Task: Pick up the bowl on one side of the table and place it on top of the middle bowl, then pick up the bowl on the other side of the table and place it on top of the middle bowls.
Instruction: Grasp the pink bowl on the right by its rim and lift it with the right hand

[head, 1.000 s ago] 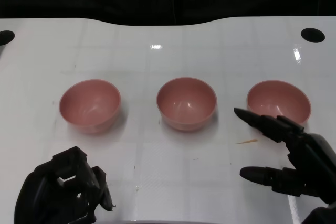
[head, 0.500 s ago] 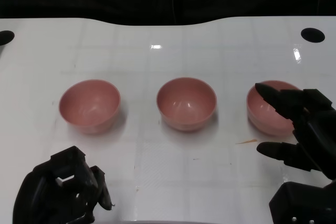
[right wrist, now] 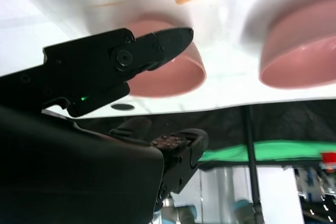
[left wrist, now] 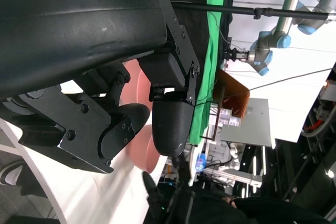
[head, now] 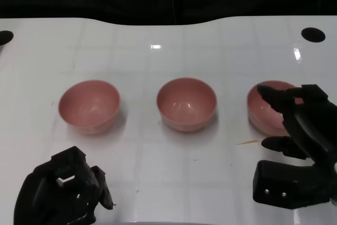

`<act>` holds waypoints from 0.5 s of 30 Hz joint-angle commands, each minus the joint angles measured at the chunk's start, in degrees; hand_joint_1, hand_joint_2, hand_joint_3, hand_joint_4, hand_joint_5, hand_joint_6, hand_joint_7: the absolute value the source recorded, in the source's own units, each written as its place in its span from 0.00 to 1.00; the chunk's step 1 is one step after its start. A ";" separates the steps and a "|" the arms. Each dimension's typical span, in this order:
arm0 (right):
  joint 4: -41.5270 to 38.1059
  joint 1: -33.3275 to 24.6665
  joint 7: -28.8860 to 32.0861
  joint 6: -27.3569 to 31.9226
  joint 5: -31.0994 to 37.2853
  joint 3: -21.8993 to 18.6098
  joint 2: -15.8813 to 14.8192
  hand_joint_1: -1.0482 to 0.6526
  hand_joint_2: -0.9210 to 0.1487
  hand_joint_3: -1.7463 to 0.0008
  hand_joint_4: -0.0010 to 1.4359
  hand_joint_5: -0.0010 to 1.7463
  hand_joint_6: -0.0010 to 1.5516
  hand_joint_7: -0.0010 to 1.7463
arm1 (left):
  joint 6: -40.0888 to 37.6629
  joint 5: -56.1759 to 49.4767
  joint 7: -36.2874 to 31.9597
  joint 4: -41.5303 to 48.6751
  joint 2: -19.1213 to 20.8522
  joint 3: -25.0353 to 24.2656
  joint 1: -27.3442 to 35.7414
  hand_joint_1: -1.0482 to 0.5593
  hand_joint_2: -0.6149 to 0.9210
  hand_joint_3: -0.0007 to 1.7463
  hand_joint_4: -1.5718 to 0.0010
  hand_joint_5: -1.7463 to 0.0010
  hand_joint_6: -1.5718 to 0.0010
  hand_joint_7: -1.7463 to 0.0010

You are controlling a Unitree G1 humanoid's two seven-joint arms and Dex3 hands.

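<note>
Three pink bowls in a row on the white counter point(head: 158, 30): left bowl point(head: 89, 106) at 9 o'clock, middle bowl point(head: 187, 103) at centre, right bowl point(head: 269, 108) at 3 o'clock. Right robot hand point(head: 295, 125) spread over the right bowl's near rim, holding nothing. Left robot hand point(head: 66, 191) curled, empty, at 7 o'clock.
</note>
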State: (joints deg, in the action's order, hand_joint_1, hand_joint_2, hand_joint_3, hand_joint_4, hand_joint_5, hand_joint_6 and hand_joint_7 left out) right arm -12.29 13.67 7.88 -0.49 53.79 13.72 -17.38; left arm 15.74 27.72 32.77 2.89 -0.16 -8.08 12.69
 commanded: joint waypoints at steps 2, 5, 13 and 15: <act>-7.93 5.04 2.01 1.80 0.94 2.90 -0.41 0.28 0.05 1.00 0.11 0.27 0.21 0.01 | 0.28 -0.40 -0.55 -0.51 0.34 -0.15 0.16 0.62 0.77 0.60 0.39 0.10 0.41 0.19; -14.68 8.56 3.61 2.29 0.69 5.02 -0.03 0.30 0.04 1.00 0.16 0.20 0.21 0.00 | 0.88 -0.59 -0.27 -0.24 0.30 0.01 0.20 0.63 0.77 0.62 0.39 0.09 0.42 0.18; -21.55 12.06 6.48 2.57 -0.74 8.46 0.30 0.30 0.04 1.00 0.20 0.14 0.21 0.00 | 0.25 0.13 -0.37 -0.75 0.19 0.06 0.64 0.63 0.76 0.65 0.40 0.10 0.41 0.19; -22.43 12.68 6.38 2.99 -0.81 9.23 0.28 0.30 0.04 1.00 0.20 0.14 0.21 0.00 | 0.51 -0.01 -0.17 -0.64 0.30 0.07 0.57 0.63 0.76 0.65 0.40 0.10 0.41 0.19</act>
State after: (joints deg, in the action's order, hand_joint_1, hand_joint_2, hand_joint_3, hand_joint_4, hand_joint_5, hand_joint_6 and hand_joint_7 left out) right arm -33.90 25.11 13.85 2.01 53.51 22.77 -16.72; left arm 16.04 27.52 32.73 2.69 -0.18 -7.71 12.77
